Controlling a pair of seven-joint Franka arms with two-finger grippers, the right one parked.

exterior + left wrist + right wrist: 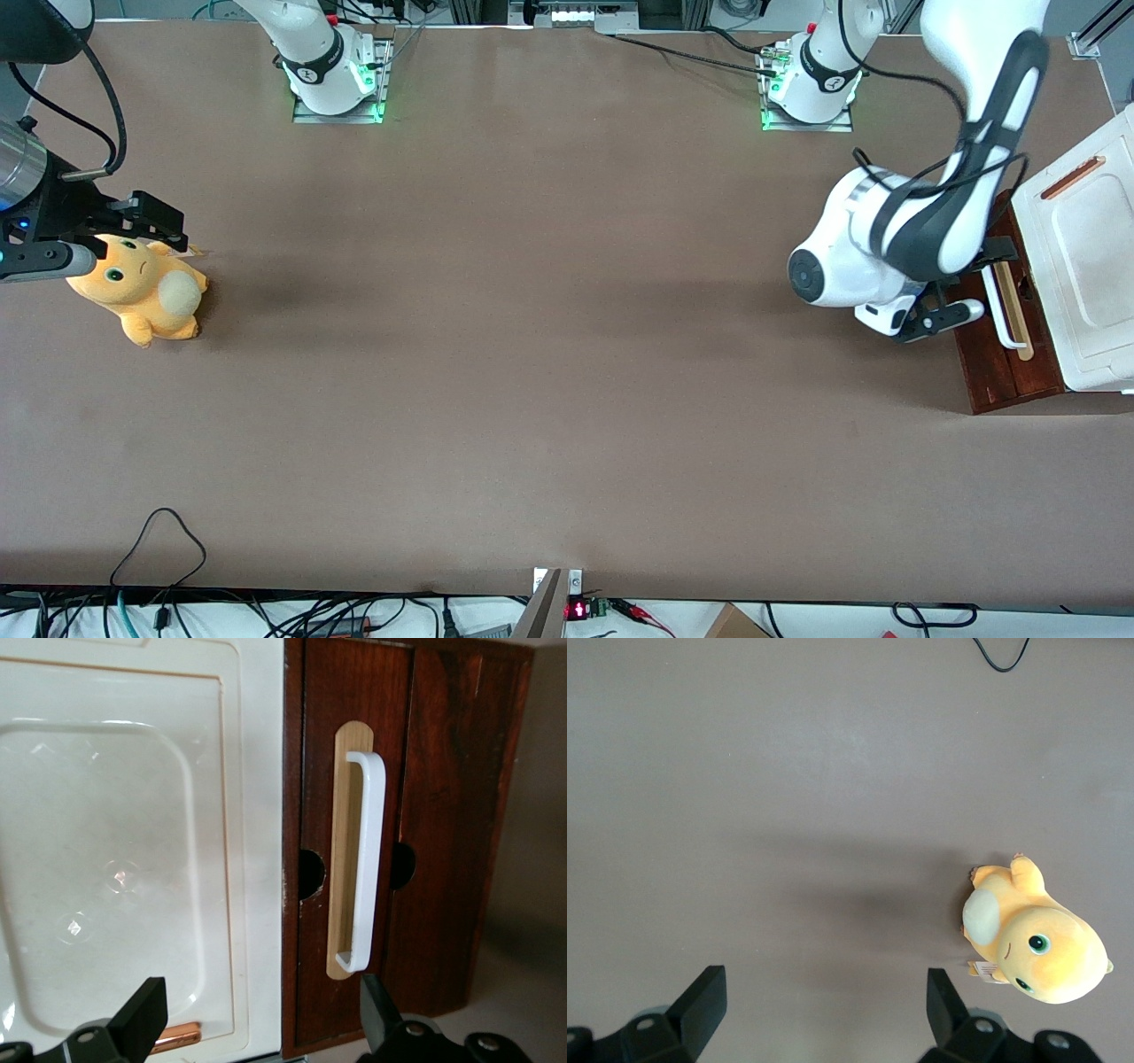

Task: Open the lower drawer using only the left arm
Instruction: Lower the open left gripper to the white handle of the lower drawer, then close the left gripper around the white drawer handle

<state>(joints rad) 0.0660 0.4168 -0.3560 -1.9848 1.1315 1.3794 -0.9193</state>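
From the front, my arm [921, 221] hides part of the drawer [1001, 372] (cabinet [1094, 266] cropped).

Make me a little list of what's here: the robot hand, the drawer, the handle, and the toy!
gripper: the left arm's gripper is open, hovering above the drawer front, not touching the handle
lower drawer: dark reddish-brown wood front, looks closed
handle: white loop on a pale wood strip
cabinet top: white, with a small copper strip
toy: orange plush animal, lying toward the parked arm's end of the table
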